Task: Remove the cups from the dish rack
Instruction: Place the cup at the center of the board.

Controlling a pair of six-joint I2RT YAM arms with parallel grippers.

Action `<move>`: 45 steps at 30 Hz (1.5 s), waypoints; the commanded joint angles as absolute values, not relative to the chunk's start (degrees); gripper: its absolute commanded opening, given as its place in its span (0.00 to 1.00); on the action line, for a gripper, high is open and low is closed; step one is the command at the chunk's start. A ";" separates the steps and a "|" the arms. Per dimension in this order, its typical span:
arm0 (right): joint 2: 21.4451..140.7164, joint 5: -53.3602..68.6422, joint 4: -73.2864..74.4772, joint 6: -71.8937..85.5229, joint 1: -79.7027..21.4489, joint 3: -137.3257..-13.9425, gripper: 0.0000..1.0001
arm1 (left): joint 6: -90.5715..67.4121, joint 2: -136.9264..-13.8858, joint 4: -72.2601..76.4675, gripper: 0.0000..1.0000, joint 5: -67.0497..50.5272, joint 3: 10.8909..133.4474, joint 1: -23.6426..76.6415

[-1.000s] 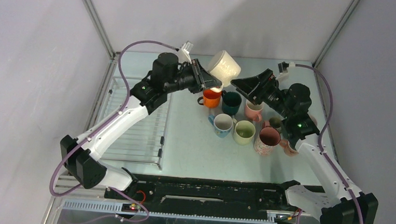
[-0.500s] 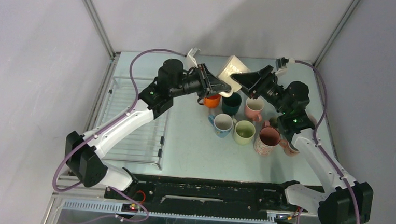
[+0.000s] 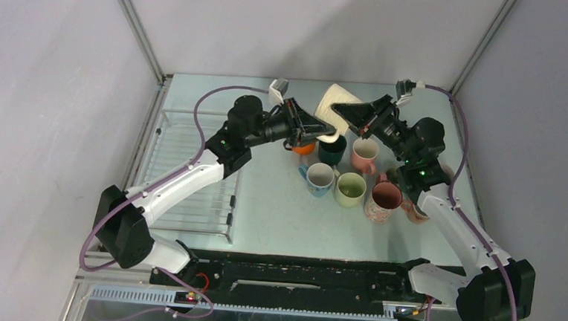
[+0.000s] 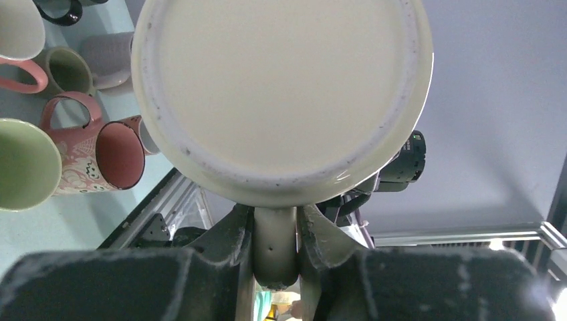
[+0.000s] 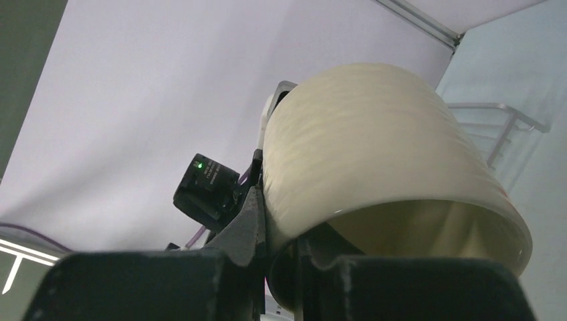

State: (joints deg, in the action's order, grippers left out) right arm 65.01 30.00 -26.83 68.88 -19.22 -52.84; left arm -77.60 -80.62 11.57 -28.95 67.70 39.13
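We see the cream mug (image 3: 334,104) tilted in the air over the far part of the worktop (image 3: 278,212), caught between the 2 arms. Our left gripper (image 4: 275,234) is pinched tight on the mug's handle, and the mug's base faces that wrist camera. Our right gripper (image 5: 277,257) is closed narrowly over the rim, with 1 finger inside and 1 outside. Below, the other mugs (image 3: 350,188) stand clustered on the worktop, to the right of the dish rack (image 3: 211,201) and apart from it.
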 commanded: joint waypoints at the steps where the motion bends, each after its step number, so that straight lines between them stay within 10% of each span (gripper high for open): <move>1: 64.86 27.18 -24.42 67.52 -20.97 -53.57 0.00 | -74.65 -77.62 21.48 0.20 -29.63 64.78 40.53; 12: 64.28 23.94 -14.33 60.57 -22.59 -58.26 0.00 | -69.27 -70.80 14.53 0.99 -25.94 58.42 40.17; 29: 71.10 23.89 9.85 41.23 -29.13 -71.91 0.00 | -41.46 -49.16 -29.89 1.00 -6.91 70.88 32.02; 45: 88.17 15.96 35.39 15.92 -50.06 -88.79 0.00 | -36.17 -49.98 -36.52 1.00 -0.16 85.61 32.08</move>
